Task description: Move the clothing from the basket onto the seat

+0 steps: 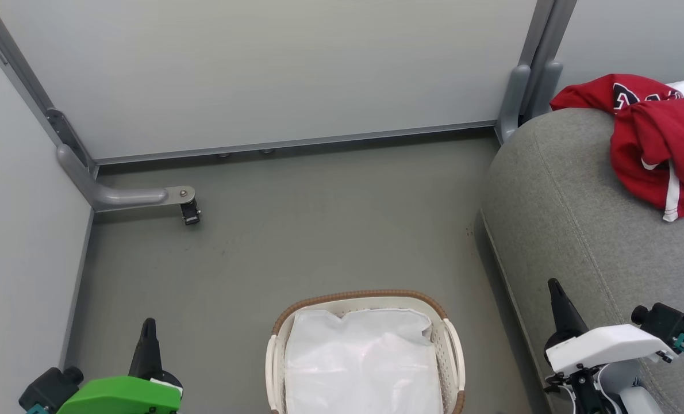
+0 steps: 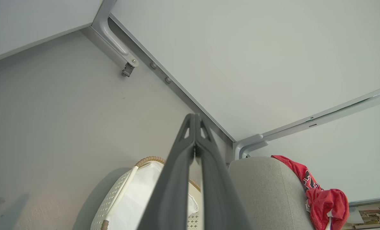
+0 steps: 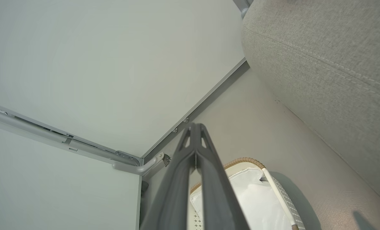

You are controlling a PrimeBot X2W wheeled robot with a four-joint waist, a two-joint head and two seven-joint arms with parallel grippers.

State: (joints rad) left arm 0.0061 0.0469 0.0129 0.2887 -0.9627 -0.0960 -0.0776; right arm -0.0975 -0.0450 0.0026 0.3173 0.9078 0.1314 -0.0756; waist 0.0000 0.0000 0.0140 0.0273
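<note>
Seat [image 1: 577, 230]: carries the clothing [image 1: 658, 149], heaped at its far corner, emblem uppermost.
Basket [image 1: 365, 296]: on the floor off the seat's left edge, white liner showing, no red in it.
Clothing likely light, limp, grippy; pinch a raised fold. Long axis runs far-to-near, with the striped hem nearest.
Left gripper [image 1: 148, 325] and right gripper [image 1: 554, 287]: fingers pressed together, empty.

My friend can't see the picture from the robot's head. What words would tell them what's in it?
Red clothing with white trim lies heaped on the grey sofa at the right, while the white laundry basket on the floor shows just its white liner inside. The robot's left gripper and right gripper rest shut and empty at the bottom corners.
</note>
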